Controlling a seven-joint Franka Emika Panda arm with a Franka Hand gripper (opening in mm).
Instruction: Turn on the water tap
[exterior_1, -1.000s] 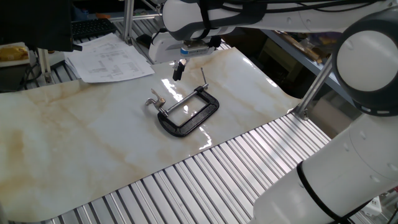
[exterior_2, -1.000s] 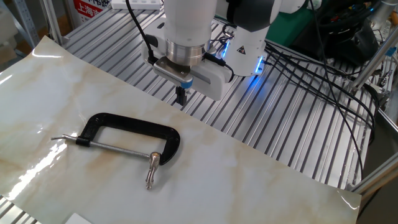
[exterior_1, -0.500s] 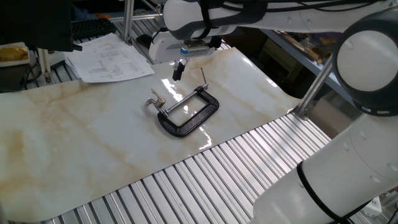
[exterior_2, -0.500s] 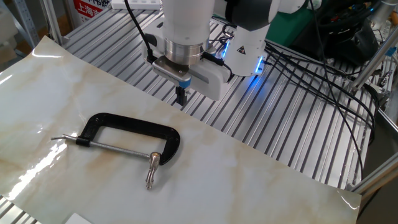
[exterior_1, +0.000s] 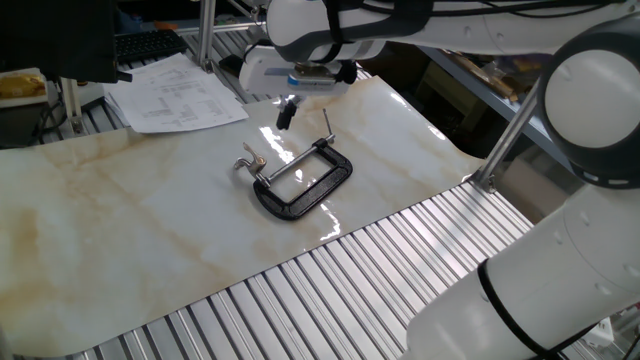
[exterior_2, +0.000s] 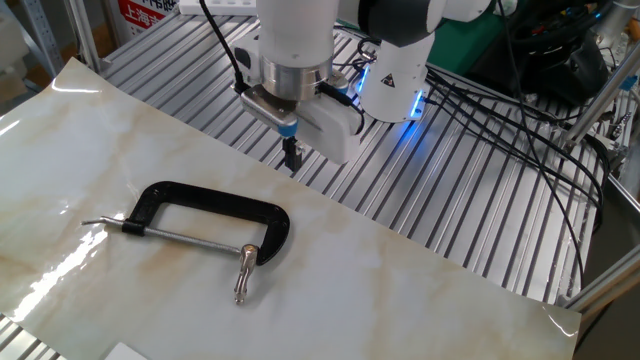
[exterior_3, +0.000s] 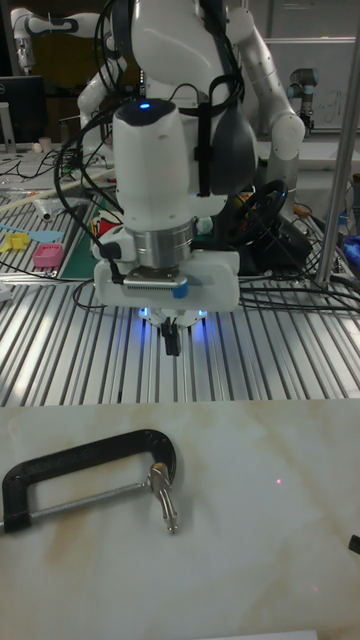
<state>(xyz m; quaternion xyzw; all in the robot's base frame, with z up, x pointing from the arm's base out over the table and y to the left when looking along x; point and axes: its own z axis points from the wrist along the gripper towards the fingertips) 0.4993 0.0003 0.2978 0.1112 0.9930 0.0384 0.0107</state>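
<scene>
Tall fixed view: gripper (exterior_3: 172, 341) hangs above the slatted worktop (exterior_3: 60, 370) behind the marble sheet (exterior_3: 250, 520), jaws pressed together. Water tap (exterior_3: 164, 497) lies in the black C-clamp (exterior_3: 90, 455). Red sign (exterior_2: 143, 14): print unreadable.

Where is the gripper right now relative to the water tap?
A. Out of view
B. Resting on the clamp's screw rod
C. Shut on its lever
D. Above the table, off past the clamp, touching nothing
D: the gripper hangs clear of the water tap, which sits in the black clamp.
</scene>
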